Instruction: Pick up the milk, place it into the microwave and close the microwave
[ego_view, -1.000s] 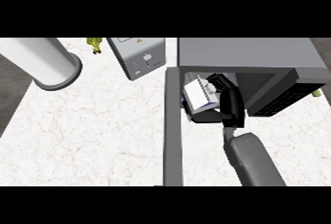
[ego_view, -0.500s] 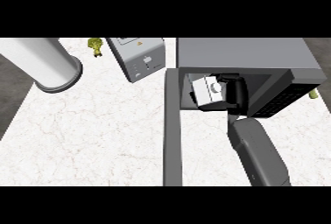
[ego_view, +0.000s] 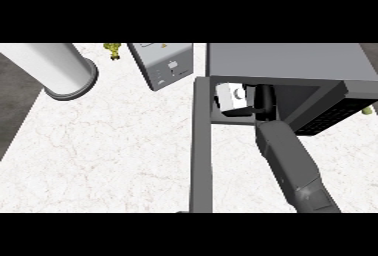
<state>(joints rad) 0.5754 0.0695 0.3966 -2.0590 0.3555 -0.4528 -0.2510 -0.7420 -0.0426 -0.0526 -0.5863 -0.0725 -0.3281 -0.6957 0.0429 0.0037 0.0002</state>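
The milk (ego_view: 233, 97) is a small white carton lying just inside the mouth of the grey microwave (ego_view: 288, 60), at its left side. My right hand (ego_view: 264, 101) is inside the opening too, curled round the carton's right side and partly hidden by the microwave's roof. Its grey forearm (ego_view: 289, 160) runs down to the lower edge. The microwave door (ego_view: 200, 150) stands open, seen edge-on as a long grey bar left of the forearm. My left hand does not show.
A tall white cylinder (ego_view: 63, 70) stands at the far left on the white marble counter (ego_view: 103, 150). A grey box with a control panel (ego_view: 162, 65) sits left of the microwave. A small yellow-green thing (ego_view: 112, 49) lies to the left of it.
My right hand has carried the milk up and deeper into the microwave's opening, and the forearm has followed it in.
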